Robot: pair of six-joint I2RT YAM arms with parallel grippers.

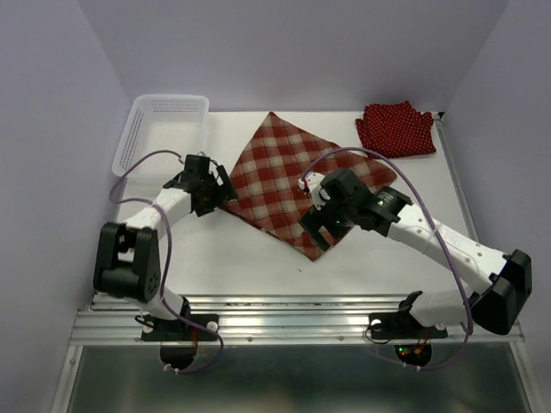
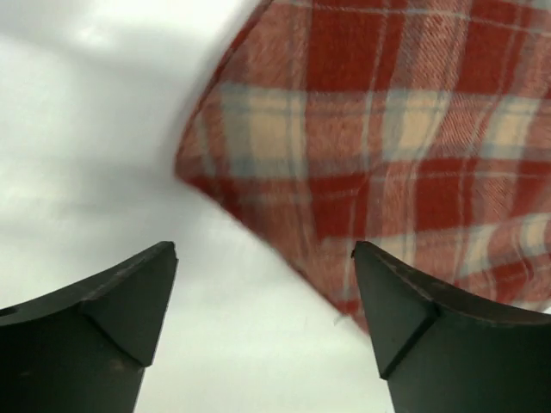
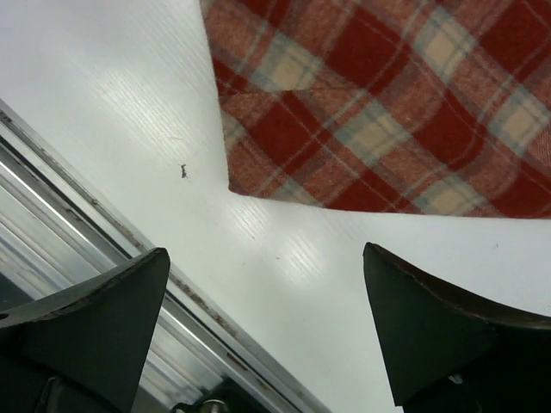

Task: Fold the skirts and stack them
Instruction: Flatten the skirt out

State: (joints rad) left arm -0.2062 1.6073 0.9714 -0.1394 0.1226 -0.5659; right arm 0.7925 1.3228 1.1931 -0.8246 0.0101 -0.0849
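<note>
A red-and-cream plaid skirt [image 1: 293, 176] lies flat as a diamond on the white table, also filling the upper part of the left wrist view [image 2: 387, 146] and the right wrist view [image 3: 387, 103]. A dark red polka-dot skirt [image 1: 396, 129] lies folded at the back right. My left gripper [image 1: 225, 191] [image 2: 265, 258] hangs open at the plaid's left corner, nothing between its fingers. My right gripper [image 1: 317, 232] [image 3: 265, 258] hangs open just off the plaid's near corner, over bare table.
A white lattice basket [image 1: 164, 129] stands at the back left. The aluminium rail of the table's front edge [image 3: 103, 232] runs close under the right gripper. Purple walls close in both sides.
</note>
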